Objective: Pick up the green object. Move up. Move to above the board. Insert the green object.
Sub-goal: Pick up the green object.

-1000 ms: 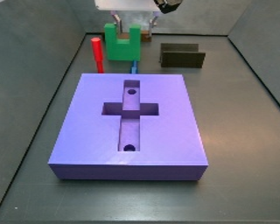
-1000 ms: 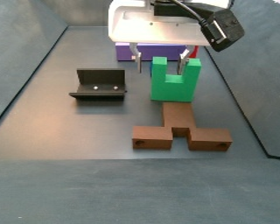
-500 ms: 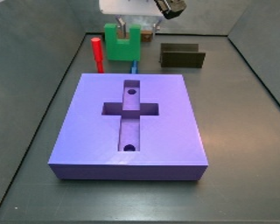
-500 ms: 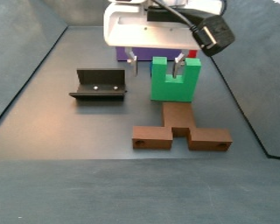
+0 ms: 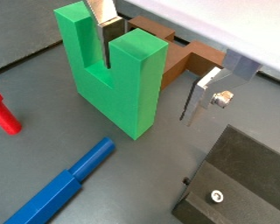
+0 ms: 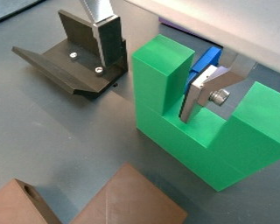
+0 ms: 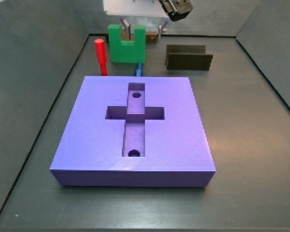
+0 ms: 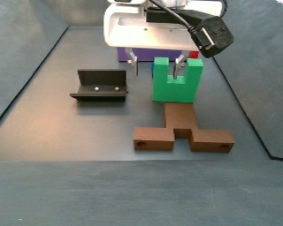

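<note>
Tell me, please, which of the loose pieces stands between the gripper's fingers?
The green object, upright with prongs up; the gripper straddles it, unlike the red peg and blue piece.

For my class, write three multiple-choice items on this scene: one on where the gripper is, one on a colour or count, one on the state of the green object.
1. Where is the gripper?
A. Around the green object
B. Above the board
C. At the fixture

2. How many small round holes show along the board's middle?
A. None
B. Two
C. Five

3. How is the green object placed?
A. Seated in the board's recess
B. Lying flat on the brown piece
C. Standing upright on the floor, prongs up

Answers:
1 A: in both wrist views one finger sits in the notch and the other outside a prong.
2 B: a side view shows one hole at each end of the cross's long arm.
3 C: both side views show it upright behind the board, whose recess is empty.
</note>
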Motion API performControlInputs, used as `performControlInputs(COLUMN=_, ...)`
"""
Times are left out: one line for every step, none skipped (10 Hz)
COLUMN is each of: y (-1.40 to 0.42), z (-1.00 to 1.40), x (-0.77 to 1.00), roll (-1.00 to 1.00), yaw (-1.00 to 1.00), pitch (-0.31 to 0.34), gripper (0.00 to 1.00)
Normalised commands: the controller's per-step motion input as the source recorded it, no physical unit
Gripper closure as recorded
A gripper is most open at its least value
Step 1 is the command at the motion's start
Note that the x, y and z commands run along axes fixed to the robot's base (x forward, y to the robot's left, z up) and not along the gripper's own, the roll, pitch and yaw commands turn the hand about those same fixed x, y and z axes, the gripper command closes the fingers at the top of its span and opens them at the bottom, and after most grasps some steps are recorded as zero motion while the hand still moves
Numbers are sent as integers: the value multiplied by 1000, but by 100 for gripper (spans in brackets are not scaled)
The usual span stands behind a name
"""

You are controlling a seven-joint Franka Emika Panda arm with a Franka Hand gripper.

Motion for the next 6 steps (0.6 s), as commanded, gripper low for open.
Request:
performControlInputs(y=0, z=0, x=0, roll=0, yaw=0, pitch=0, gripper=0)
performControlInputs(y=0, z=0, x=0, roll=0, yaw=0, pitch=0, gripper=100)
performControlInputs(y=0, z=0, x=0, roll=0, yaw=0, pitch=0, gripper=100)
performControlInputs(y=0, z=0, x=0, roll=0, yaw=0, pitch=0, gripper=100)
performControlInputs(y=0, z=0, x=0, roll=0, yaw=0, pitch=0, gripper=100)
performControlInputs(y=0, z=0, x=0, roll=0, yaw=0, pitch=0, gripper=100)
